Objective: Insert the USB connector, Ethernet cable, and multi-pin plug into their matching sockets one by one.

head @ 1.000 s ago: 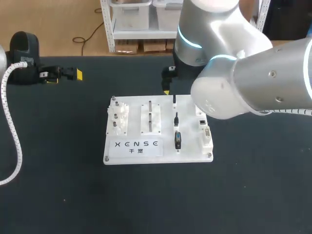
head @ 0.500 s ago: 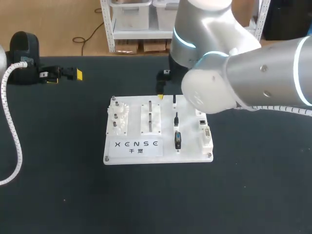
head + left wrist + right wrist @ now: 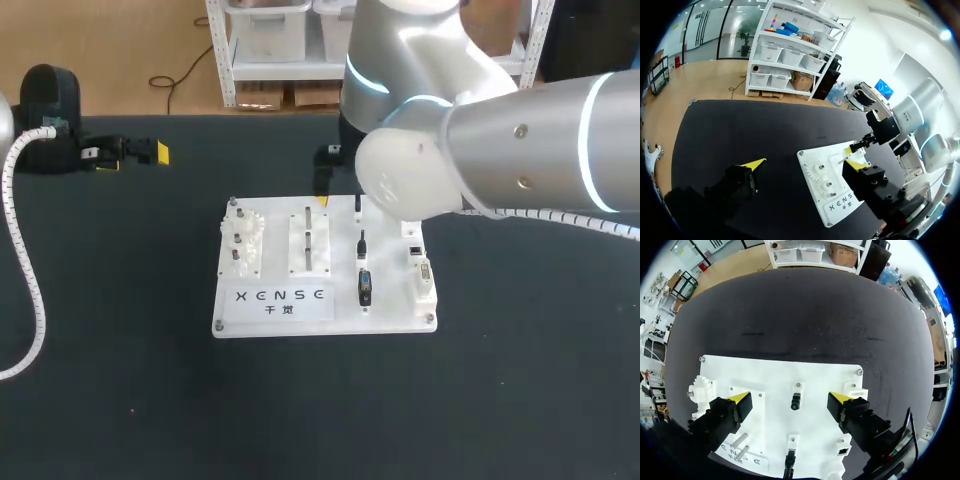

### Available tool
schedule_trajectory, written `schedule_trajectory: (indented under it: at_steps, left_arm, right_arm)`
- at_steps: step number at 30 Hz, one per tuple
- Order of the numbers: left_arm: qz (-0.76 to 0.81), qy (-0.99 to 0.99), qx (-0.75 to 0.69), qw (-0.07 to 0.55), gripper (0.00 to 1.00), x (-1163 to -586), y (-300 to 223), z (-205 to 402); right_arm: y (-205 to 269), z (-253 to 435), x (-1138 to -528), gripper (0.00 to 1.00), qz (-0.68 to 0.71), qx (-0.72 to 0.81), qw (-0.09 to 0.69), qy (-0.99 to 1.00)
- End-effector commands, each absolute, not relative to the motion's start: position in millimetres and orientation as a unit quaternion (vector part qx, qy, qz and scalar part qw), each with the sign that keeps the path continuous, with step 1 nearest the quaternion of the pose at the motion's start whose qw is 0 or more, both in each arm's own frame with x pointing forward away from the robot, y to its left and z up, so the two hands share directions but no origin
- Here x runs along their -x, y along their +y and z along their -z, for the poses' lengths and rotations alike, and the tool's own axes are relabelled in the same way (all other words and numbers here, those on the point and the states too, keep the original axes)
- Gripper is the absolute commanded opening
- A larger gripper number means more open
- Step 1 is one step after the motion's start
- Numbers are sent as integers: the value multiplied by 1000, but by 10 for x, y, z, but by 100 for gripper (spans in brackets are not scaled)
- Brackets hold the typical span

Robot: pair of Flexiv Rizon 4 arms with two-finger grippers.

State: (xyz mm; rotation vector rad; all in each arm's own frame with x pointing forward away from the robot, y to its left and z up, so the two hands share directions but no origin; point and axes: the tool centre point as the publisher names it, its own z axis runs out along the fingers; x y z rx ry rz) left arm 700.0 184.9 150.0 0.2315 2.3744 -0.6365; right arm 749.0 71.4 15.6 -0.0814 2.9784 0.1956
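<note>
Yellow-tipped, spread wide: had the right tool lined up over the upright black plug, straddling it left-to-right, nothing pinched.

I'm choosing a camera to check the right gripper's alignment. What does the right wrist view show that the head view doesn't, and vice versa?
Only the right wrist view: the right gripper open, both yellow tips apart with a small black connector on the white board between them. Only the head view: the left gripper, off the board at the far left of the table. Both: the board and its gears.
</note>
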Motion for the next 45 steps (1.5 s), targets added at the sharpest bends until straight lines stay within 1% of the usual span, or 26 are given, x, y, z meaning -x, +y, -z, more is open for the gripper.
schedule_trajectory:
  at_steps: [1,19,24,45]
  left_arm:
    - [243,908,-89,330,100,-7000,1849,-1500]
    - [243,908,-89,330,100,-7000,1849,-1500]
    - [243,908,-89,330,100,-7000,1849,-1500]
    - [243,908,-89,330,100,-7000,1849,-1500]
  right_arm:
    - [716,-141,-7503,100,-71,29,76,994]
    - [716,-141,-7503,100,-71,29,76,994]
    - [672,-106,-7530,100,-48,-4,61,997]
    - [744,-51,-7619,100,-24,-23,41,999]
